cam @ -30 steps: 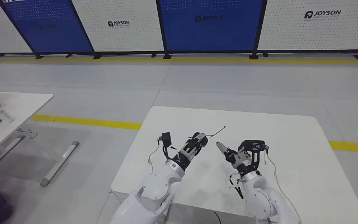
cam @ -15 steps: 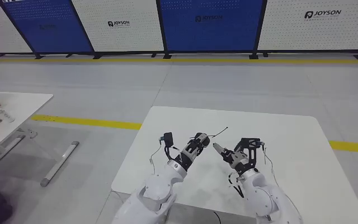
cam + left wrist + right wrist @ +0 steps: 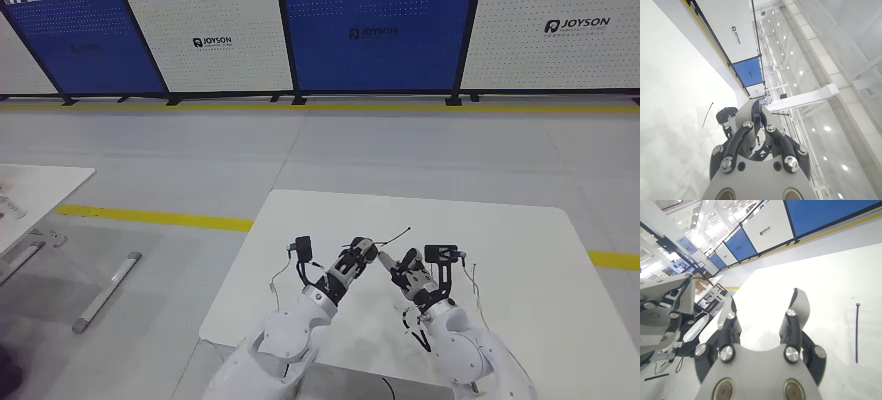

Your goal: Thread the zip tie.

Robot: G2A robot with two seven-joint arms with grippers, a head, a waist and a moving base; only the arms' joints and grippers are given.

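Over the middle of the white tabletop (image 3: 520,250), the left gripper (image 3: 364,247) has its fingers pressed together on a thin black zip tie (image 3: 396,236). It pinches the tie near one end, and the rest of the strap sticks out past the fingertips, away from the robot and toward its right, raised off the surface. From the left wrist, the meeting fingers cover the pinch itself and only a short length of strap juts out beside them. Whether the pinched end carries the head I cannot tell. Just beside it, the right gripper (image 3: 389,263) is angled toward the left one, fingers spread apart with nothing between them. Its tips are near the strap, but from its own wrist they look clear of it. Beyond the right gripper, on the side away from the left one, a second zip tie (image 3: 857,332) lies flat and straight on the tabletop, its small square head at one end, well apart from both grippers. Blue and white panels (image 3: 380,40) stand across the floor behind a yellow line (image 3: 150,215).
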